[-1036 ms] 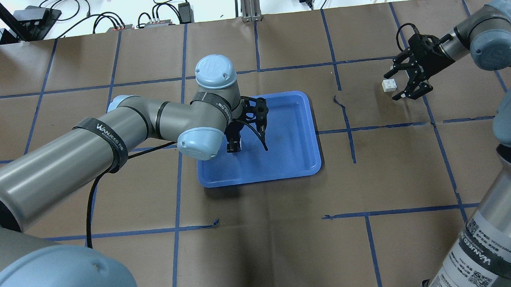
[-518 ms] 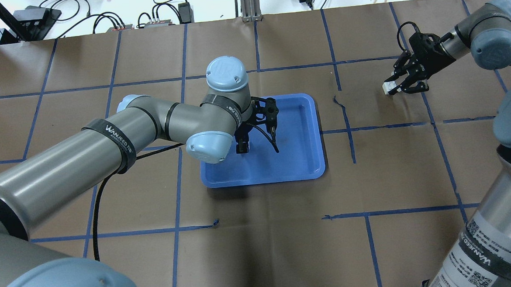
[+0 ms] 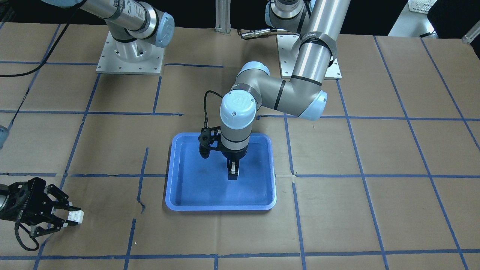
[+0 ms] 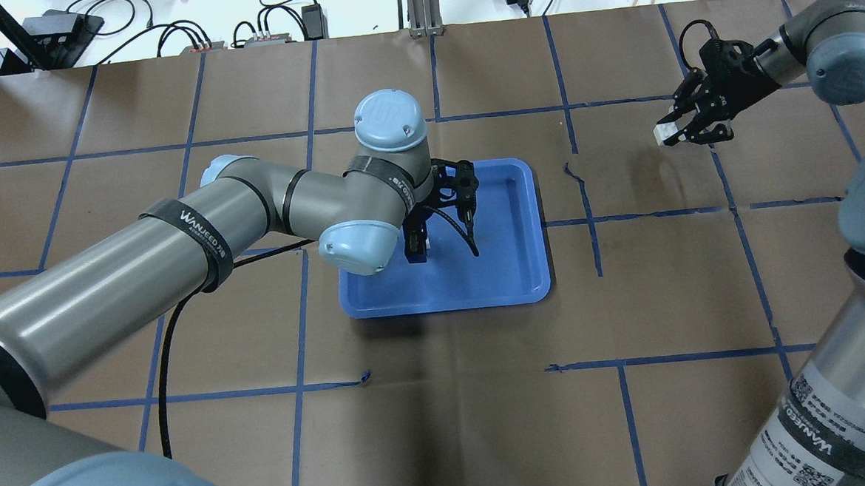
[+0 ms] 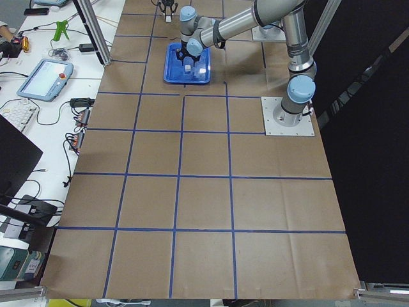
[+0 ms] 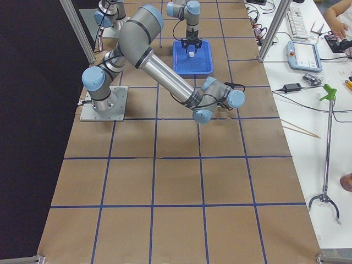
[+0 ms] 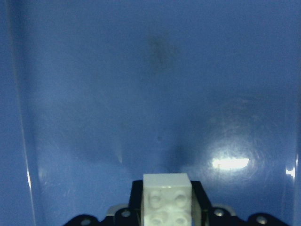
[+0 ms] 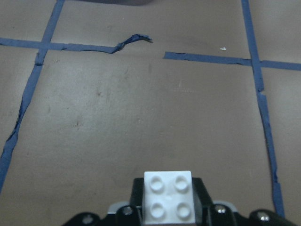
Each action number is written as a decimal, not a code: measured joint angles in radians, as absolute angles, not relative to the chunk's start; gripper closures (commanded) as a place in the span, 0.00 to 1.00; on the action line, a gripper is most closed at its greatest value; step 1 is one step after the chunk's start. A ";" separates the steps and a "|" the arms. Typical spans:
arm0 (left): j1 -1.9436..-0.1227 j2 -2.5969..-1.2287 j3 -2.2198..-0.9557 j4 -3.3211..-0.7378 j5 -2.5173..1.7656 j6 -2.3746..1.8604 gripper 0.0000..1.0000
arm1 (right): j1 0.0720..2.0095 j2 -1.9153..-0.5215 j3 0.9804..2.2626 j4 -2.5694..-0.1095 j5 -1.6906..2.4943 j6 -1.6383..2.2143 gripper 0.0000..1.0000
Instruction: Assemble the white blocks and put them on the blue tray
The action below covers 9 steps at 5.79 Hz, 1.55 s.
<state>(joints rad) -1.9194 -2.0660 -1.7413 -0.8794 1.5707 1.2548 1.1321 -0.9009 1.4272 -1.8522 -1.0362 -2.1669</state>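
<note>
Near the middle of the table (image 4: pixel 442 428), inside a grid of blue tape lines (image 4: pixel 668 359): the blue tray (image 4: pixel 508 269), lying flat.

Over the tray's inner floor, toward the side facing the table's left end: the left gripper (image 3: pixel 233 174), pointing straight down, opening around a white brick (image 7: pixel 167 197). In the left wrist view, the brick is between two black fingers with its studs facing the camera, and blue tray floor fills the rest of the picture. Hard to tell whether this brick touches the tray floor or hangs just above it.

Well apart from the tray, toward the table's far right corner: the right gripper (image 4: pixel 682 133), tilted, pinching a second white brick (image 8: pixel 168 201) at its fingertips. Four round studs plain in the right wrist view, with brown paper and tape lines beyond. Held above the paper, outside the tray.

Two bricks, one in each gripper, far from each other and not joined.
</note>
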 measured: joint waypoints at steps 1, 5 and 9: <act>-1.919 -2.057 -1.737 -0.883 1.570 1.248 0.09 | 1.132 -0.933 1.422 -1.837 -1.037 -2.137 0.69; -1.883 -1.847 -1.636 -1.291 1.577 1.180 0.08 | 1.158 -1.153 1.566 -1.755 -1.027 -2.003 0.70; -1.750 -1.671 -1.644 -1.500 1.583 0.889 0.02 | 1.397 -1.305 1.756 -1.930 -1.027 -1.690 0.70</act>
<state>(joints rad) -1.7503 -1.6709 -1.6442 -1.4995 1.5832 0.8885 1.3970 -1.3050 1.7556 -1.9305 -1.0275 -1.6895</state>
